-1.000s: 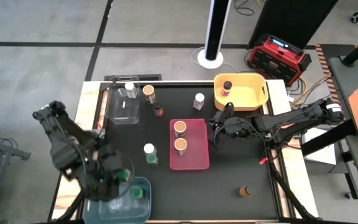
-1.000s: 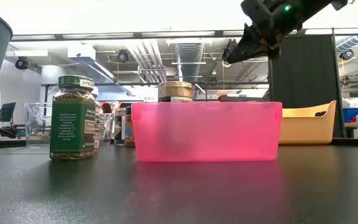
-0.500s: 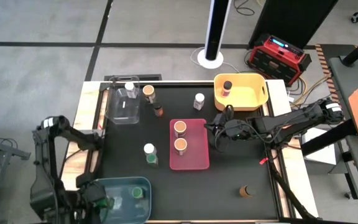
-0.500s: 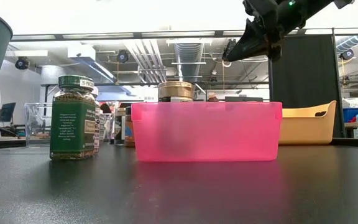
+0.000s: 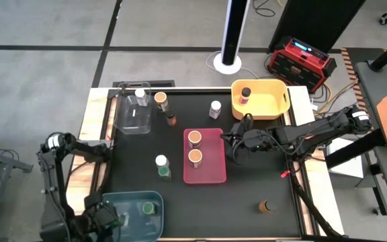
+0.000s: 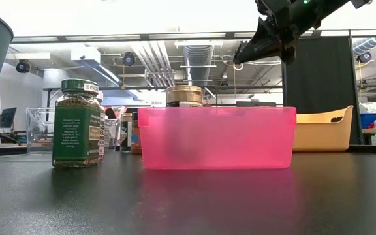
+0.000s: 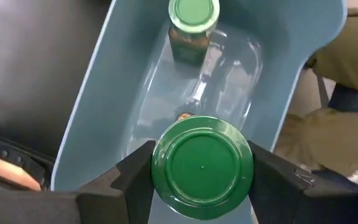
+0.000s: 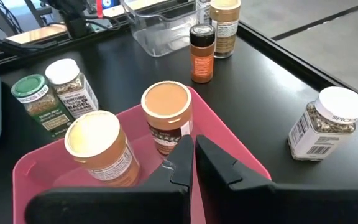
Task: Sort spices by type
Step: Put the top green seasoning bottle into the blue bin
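Note:
My left gripper (image 5: 107, 217) is over the left end of the blue bin (image 5: 154, 196) at the near left and is shut on a green-lidded spice jar (image 7: 202, 167). A second green-lidded jar (image 7: 194, 18) stands on the bin's floor. My right gripper (image 5: 231, 144) is shut and empty, above the right edge of the pink bin (image 5: 207, 175), in which two orange-lidded jars (image 8: 166, 109) (image 8: 97, 142) stand. The right gripper also shows high up in the low view (image 6: 240, 57). My left gripper pinches the green-lidded jar between its two fingers (image 7: 132, 180), one on each side at the rim of the lid (image 7: 160, 163). The fingers point down into the blue bin, and the jar is upright with its lid up. Whether its base rests on the bin's floor is hidden by the lid.
A yellow bin (image 5: 278, 102) at the far right holds a dark-lidded jar (image 5: 245, 92). A clear bin (image 5: 132, 119) at the far left holds a white-lidded jar (image 5: 140, 95). Loose jars stand on the table: (image 5: 160, 100), (image 5: 172, 119), (image 5: 215, 107), (image 5: 162, 165), (image 5: 266, 206).
My left gripper has carried the green-lidded jar toward the table's near left corner, over the left end of the blue bin, and its arm has folded back toward the left edge. It has stayed shut on the jar.

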Motion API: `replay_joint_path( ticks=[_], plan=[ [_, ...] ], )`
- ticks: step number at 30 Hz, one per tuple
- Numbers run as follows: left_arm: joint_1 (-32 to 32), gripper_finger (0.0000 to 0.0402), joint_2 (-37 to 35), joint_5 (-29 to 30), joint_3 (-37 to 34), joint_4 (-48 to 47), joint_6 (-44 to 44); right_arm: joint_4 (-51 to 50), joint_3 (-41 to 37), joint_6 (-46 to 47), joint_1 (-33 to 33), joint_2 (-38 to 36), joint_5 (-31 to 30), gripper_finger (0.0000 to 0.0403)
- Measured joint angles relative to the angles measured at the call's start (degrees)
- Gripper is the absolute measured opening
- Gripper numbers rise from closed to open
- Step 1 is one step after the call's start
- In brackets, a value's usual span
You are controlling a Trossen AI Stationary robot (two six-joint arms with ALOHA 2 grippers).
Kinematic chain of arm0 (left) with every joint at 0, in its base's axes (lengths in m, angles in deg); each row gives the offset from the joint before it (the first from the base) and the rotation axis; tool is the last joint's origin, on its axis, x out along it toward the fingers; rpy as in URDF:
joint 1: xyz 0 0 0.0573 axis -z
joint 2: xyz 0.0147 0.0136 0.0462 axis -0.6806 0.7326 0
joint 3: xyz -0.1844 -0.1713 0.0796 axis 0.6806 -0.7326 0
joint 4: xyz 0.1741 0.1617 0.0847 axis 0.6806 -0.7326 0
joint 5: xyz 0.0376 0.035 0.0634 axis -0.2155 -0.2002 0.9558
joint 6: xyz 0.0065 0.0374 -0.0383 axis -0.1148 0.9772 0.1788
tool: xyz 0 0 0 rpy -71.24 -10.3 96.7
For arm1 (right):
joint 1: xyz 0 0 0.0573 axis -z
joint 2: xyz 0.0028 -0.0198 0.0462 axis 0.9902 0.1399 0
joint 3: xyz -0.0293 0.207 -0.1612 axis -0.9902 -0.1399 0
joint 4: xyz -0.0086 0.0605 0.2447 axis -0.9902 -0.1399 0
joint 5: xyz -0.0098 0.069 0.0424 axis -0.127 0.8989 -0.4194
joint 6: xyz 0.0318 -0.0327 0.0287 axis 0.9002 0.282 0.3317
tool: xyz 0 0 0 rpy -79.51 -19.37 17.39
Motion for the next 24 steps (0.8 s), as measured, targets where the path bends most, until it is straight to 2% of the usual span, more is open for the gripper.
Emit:
replay_joint_path(
  ticks=[9,24],
  plan=[
    [0.0,0.019,-1.2,1.0,-4.2,1.4,-0.7,0.0,0.0,-0.3,0.0,0.0,0.0,0.0009],
    [-0.1,0.019,-8.5,-1.0,-21.8,13.6,-4.7,0.2,0.0,-0.2,0.0,4.2,0.0,0.0009]
  ],
)
